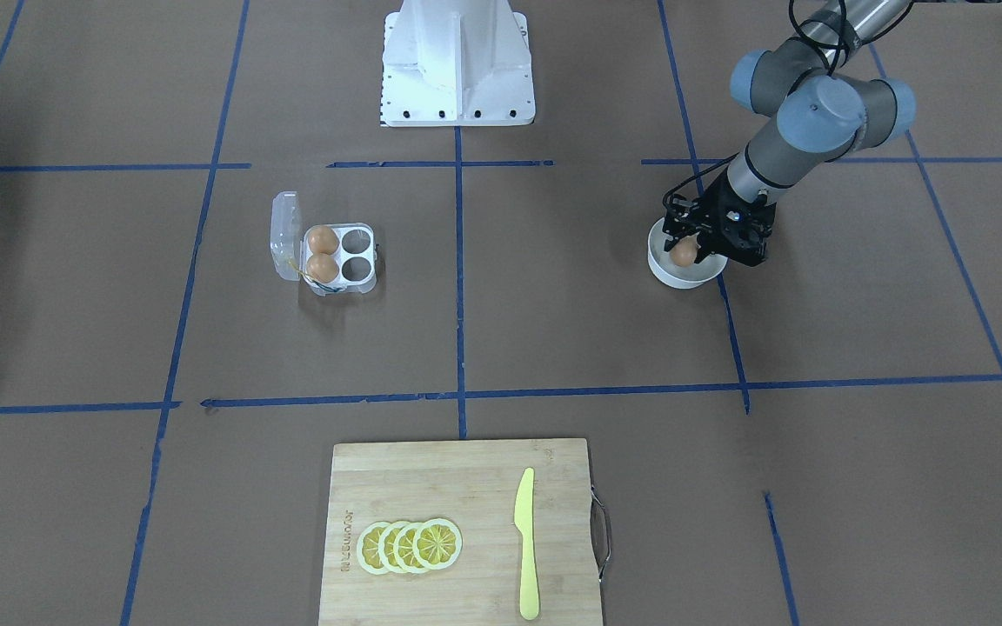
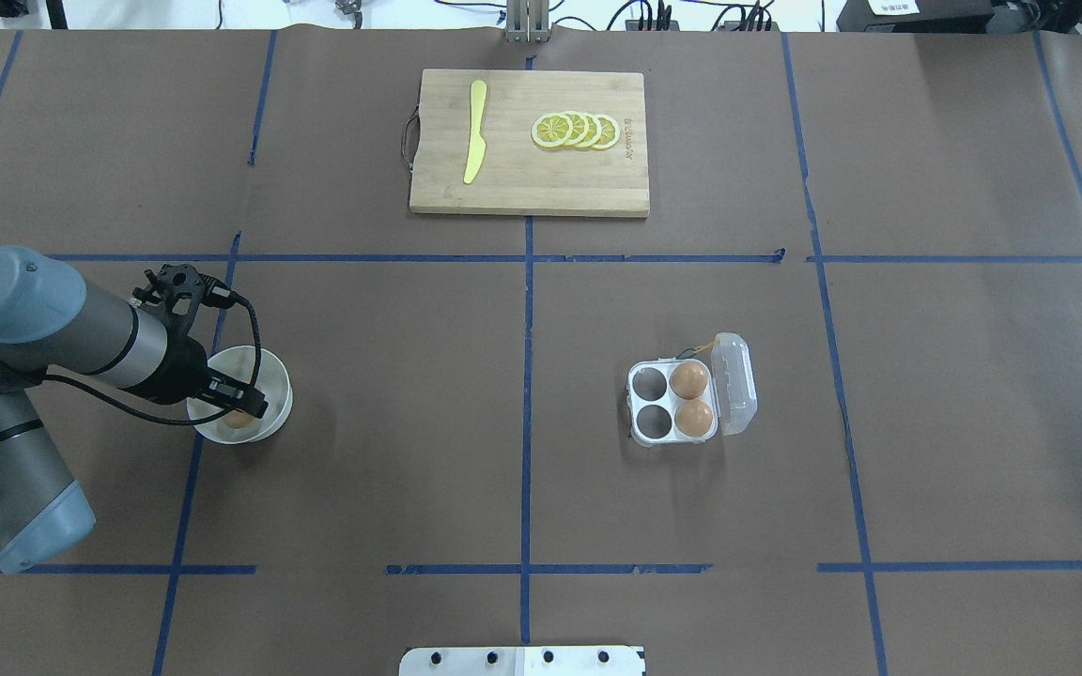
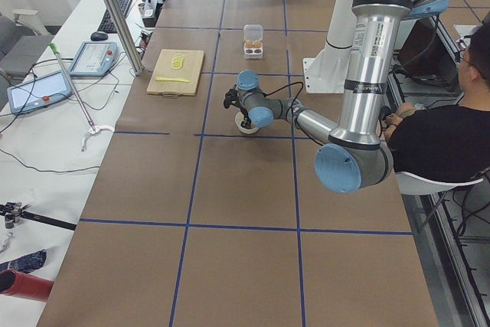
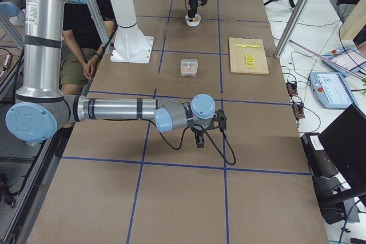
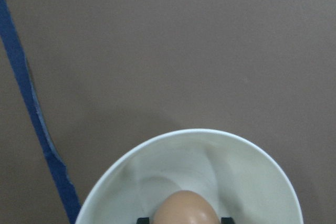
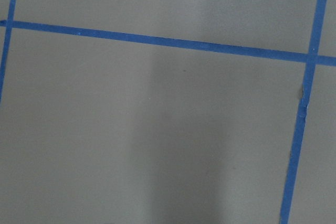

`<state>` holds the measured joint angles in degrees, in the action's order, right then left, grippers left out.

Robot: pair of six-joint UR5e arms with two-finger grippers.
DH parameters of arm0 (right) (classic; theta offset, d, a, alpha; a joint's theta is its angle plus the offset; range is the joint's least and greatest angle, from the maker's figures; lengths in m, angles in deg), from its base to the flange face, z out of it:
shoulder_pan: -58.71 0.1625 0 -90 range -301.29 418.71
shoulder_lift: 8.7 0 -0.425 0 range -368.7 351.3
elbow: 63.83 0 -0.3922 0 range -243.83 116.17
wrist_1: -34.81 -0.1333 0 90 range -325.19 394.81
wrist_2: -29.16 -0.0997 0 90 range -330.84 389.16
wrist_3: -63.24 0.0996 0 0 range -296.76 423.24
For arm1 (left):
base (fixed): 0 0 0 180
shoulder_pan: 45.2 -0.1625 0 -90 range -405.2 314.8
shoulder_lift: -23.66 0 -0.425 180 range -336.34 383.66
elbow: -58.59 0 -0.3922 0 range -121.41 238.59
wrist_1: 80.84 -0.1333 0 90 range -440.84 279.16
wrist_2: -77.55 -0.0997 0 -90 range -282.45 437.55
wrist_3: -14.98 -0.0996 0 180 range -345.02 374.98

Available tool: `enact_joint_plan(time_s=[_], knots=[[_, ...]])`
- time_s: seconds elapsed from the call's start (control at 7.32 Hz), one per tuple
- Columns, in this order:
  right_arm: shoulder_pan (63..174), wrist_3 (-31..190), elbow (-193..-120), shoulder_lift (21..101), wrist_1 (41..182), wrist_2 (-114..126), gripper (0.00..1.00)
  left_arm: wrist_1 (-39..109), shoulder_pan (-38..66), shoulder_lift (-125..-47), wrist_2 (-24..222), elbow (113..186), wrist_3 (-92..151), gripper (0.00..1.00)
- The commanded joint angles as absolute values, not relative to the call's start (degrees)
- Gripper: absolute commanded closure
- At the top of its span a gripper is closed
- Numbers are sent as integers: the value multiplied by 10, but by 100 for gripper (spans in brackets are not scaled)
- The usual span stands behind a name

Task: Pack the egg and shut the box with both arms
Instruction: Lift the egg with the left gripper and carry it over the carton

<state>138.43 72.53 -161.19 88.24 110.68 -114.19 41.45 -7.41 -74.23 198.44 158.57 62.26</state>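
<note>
My left gripper (image 1: 686,250) reaches down into a round white bowl (image 1: 664,273) and is shut on the light-brown egg (image 1: 684,253). In the left wrist view the egg (image 5: 186,209) sits between my two black fingertips (image 5: 142,219) over the bowl (image 5: 252,182). The clear box (image 1: 353,257) stands open, lid (image 1: 285,235) up. Two brown eggs (image 1: 322,252) fill the cells next to the lid; the other two cells are empty. My right gripper (image 4: 199,140) shows only in the exterior right and left views, far from the box (image 4: 189,67). I cannot tell if it is open.
A wooden cutting board (image 1: 457,487) with lemon slices (image 1: 410,546) and a yellow knife (image 1: 525,543) lies at the far edge. The white pedestal (image 1: 457,61) stands at the robot's side. Blue tape lines cross the brown table.
</note>
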Motion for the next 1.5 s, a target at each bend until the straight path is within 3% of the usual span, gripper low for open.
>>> enact_joint_plan(time_s=[0.0, 0.41, 0.55, 1.37], knots=[[1384, 726, -1614, 882, 1107, -1142, 0, 414, -65, -731, 1985, 1605, 623, 100], [1384, 726, -1614, 882, 1106, -1156, 0, 352, -7, -743, 1993, 1666, 625, 100], [1384, 726, -1614, 882, 1106, -1156, 0, 311, -7, -786, 1990, 1664, 636, 100], [1384, 726, -1615, 880, 1106, -1156, 0, 306, -167, -1124, 1930, 1463, 1065, 100]])
